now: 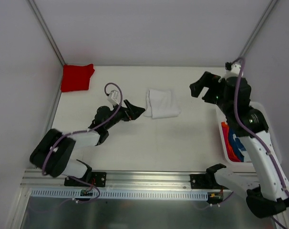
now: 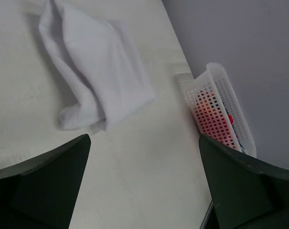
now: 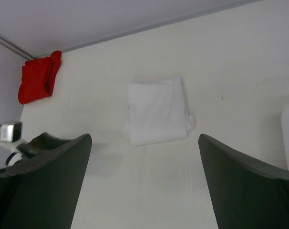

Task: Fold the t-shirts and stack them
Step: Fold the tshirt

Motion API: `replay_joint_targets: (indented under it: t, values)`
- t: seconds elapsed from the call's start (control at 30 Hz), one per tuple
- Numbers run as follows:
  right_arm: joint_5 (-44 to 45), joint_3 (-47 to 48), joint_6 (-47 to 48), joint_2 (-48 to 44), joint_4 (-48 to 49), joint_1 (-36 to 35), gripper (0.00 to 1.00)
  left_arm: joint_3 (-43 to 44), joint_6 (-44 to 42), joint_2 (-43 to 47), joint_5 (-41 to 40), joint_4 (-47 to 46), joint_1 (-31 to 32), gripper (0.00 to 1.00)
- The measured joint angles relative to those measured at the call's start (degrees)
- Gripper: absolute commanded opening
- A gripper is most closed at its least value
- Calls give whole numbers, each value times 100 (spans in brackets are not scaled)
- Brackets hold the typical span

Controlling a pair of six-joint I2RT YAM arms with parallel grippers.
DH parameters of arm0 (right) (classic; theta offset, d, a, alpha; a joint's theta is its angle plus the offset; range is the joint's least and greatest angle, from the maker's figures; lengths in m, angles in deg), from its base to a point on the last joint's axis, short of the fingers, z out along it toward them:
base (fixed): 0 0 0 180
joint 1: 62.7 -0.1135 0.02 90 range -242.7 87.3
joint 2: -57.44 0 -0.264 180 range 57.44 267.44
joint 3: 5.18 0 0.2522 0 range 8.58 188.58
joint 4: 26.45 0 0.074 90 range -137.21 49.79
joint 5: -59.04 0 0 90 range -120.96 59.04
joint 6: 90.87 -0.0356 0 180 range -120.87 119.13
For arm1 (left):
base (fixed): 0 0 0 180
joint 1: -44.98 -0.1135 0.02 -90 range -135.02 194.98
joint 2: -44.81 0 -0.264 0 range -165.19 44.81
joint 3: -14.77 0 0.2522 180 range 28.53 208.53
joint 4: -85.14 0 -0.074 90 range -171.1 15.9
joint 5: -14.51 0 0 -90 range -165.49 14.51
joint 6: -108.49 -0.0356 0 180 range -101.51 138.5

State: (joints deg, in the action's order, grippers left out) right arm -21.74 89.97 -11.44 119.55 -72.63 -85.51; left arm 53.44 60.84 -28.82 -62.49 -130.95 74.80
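You're facing pale grey walls (image 1: 149, 28) boxing a flat white table (image 1: 135, 143), where the folded plain white cloth t-shirt (image 1: 162, 103) lies mid-table (near-square, no clear long axis) between the left gripper (image 1: 137, 110) and right gripper (image 1: 201, 86), both spread wide, empty.

A matte white table top (image 1: 135, 148) fills the middle of the overhead view. Plain pale grey walls close it in: a back wall (image 1: 149, 28) at 12 o'clock, a left wall (image 1: 15, 86) at 9 o'clock and a right wall (image 1: 283, 62) at 3 o'clock. Thin grey metal posts run up the corners at 11 o'clock (image 1: 46, 31) and 1 o'clock (image 1: 259, 28). At 6 o'clock an aluminium rail (image 1: 144, 179) edges the table, with a perforated white strip (image 1: 149, 194) just below it and a shiny metal sheet (image 1: 135, 214) beneath. The light is even and soft, with faint shadows.
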Motion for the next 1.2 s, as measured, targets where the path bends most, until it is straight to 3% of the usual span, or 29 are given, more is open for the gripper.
replay_joint_targets:
  t: [0.1,0.2,0.53,0.93,1.2]
  values:
    - [129,-708,-83,-1073,-350,-22,99,61,776,-1829,564,-1314,-437,99]
    - [225,-1130,-197,-1902,-850,-26,100,219,1609,-3353,997,-1961,-785,99]
    - [494,-1510,-487,-3224,-1786,-35,99,1082,1840,-4068,1119,-2426,-885,99]
    - [444,-1974,-730,-3268,-1843,-37,99,3473,570,-4070,898,612,-236,99]
    - [457,-1974,-739,-3342,-1849,-37,100,3748,319,-4236,651,1429,177,99]
